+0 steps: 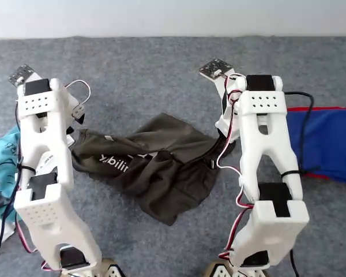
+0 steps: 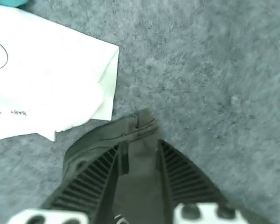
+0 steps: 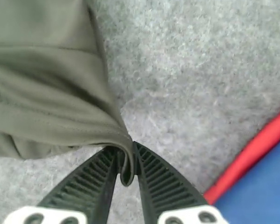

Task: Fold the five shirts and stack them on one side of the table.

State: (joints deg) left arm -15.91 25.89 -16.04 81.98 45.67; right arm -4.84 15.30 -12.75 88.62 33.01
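Olive shirt spans gap between left pincer and right pincer, only the right clamped on its edge.

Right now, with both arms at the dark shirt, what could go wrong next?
1. The right jaws pinch only a thin hem fold of the dark shirt; a pull might slip it free.
2. The dark shirt lies bunched between the arms, so a fold from here would likely trap creases.
3. The left jaws are open over it right beside the white shirt; dragging could snag that one too.
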